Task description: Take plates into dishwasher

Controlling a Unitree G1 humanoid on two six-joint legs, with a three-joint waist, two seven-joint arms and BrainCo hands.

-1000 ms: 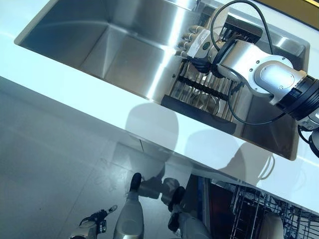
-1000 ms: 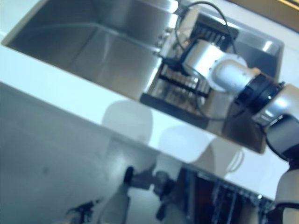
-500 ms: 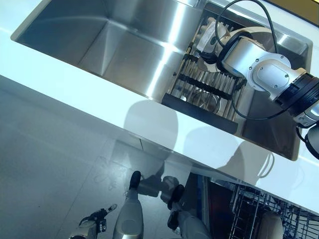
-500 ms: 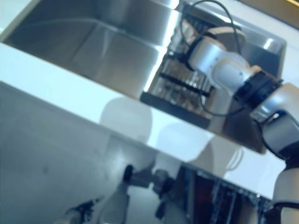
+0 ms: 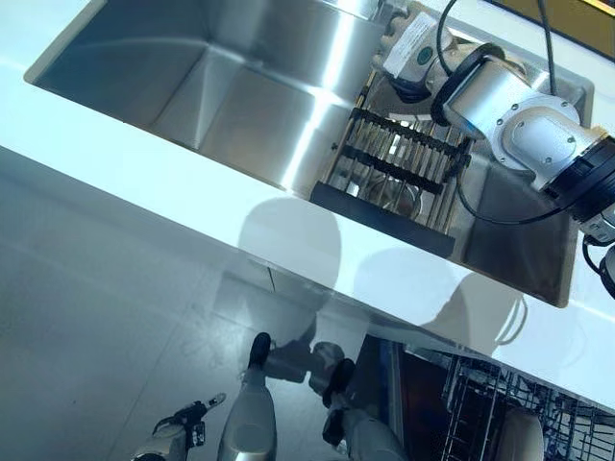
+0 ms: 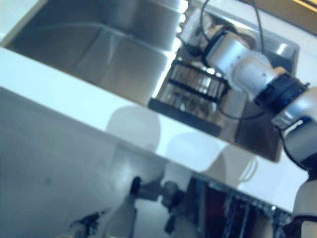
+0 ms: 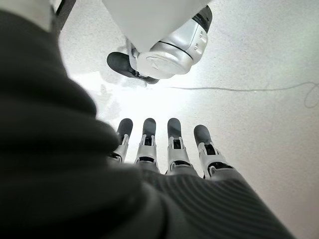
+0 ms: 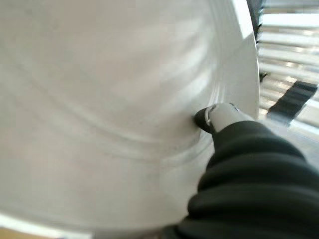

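A white plate (image 8: 109, 99) fills the right wrist view, with my right hand's thumb (image 8: 219, 117) pressed on its face near the rim. In the eye views my right hand (image 5: 408, 46) is at the far end of the dish rack (image 5: 394, 163), which stands in the right part of the steel sink (image 5: 221, 96). There the hand and arm hide most of the plate. My left hand (image 7: 169, 149) hangs low over the floor with straight fingers and holds nothing; it also shows as the left hand (image 5: 178, 432) at the bottom of the left eye view.
A white countertop (image 5: 192, 192) runs along the sink's near edge. Below it, at the lower right, the open dishwasher's wire rack (image 5: 480, 408) holds a pale dish (image 5: 524, 432). The sink's left basin holds nothing.
My right hand has closed and risen a little at the rack's far end, where it now holds the plate. The left hand has stayed still.
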